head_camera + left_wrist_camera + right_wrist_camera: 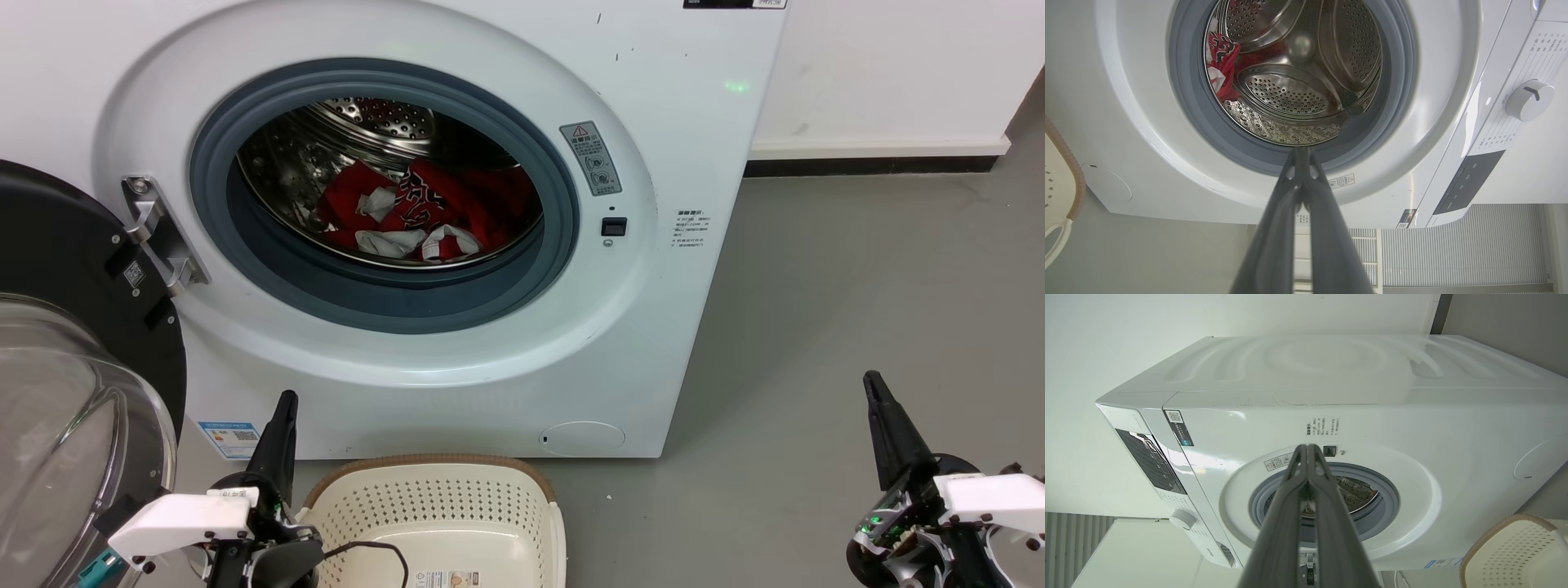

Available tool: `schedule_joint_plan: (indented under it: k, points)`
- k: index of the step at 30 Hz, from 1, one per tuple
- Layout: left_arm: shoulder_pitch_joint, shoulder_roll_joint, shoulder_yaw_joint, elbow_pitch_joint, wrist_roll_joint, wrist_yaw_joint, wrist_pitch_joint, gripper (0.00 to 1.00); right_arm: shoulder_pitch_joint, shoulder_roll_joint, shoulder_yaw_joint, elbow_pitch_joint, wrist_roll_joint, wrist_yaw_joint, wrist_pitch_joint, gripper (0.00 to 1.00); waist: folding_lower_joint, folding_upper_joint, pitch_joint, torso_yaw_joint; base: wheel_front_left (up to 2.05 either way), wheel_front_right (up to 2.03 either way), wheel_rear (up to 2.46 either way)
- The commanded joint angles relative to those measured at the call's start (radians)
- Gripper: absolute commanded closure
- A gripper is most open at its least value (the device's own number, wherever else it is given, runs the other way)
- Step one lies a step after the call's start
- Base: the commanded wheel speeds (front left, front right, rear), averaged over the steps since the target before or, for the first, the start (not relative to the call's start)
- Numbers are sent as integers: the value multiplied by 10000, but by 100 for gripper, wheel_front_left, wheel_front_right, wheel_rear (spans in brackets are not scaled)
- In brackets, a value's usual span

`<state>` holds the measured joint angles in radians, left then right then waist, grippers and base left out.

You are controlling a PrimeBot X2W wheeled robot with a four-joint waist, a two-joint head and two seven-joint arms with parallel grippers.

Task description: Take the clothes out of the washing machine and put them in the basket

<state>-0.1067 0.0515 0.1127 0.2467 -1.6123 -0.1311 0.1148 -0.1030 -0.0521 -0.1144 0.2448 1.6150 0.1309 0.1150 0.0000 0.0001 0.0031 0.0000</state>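
Observation:
The red clothes (424, 208) with white trim and a black-and-white patch lie in the steel drum of the white washing machine (669, 147), whose porthole stands open. The cream basket (367, 510) with a brown rim sits on the floor right below the machine. My left gripper (282, 404) is shut and empty, low at the basket's left, pointing at the machine's front. My right gripper (873, 384) is shut and empty over bare floor to the machine's right. In the left wrist view the clothes (1220, 61) show at the drum's left beyond my shut left gripper (1301, 150). The right wrist view has my right gripper (1308, 447) before the porthole.
The black-framed glass door (73, 367) hangs open at the left, close to my left arm. My left arm's black cable (375, 549) shows in front of the basket's inside. Grey floor (857, 286) stretches right of the machine to a white wall with a dark skirting.

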Motion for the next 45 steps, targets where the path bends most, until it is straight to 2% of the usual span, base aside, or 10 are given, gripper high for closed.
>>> schedule_joint_plan:
  k: [1,13,14,21,26,35,45]
  points:
    - [-64,-29,28,-9,-14,-16,18,100,-116,26,5,13,-45,-3,2,100,0,-1,0,0,0,0,0]
    - [-64,-29,28,-9,-14,-17,18,100,-116,26,6,13,-45,-3,2,100,0,-1,0,0,0,0,0]
    - [2,-2,-4,8,0,2,-2,0,1,0,1,5,1,0,-3,0,0,-1,0,0,0,0,0]
    - [96,-9,-199,52,26,2,-207,0,165,10,151,-10,-16,-2,-210,0,0,-1,3,-10,0,0,0]
    - [93,47,-418,-136,418,2,-479,0,234,-34,327,-144,-433,-2,-477,0,0,-1,6,-20,0,0,0]
    - [99,48,-535,-524,2055,2,-895,0,329,0,278,-476,-2501,-2,-896,0,0,-1,9,-39,0,0,0]
    - [129,104,-707,-721,4471,2,-1313,0,504,8,392,-903,-5186,-2,-1313,0,0,-1,-12,-57,0,0,0]
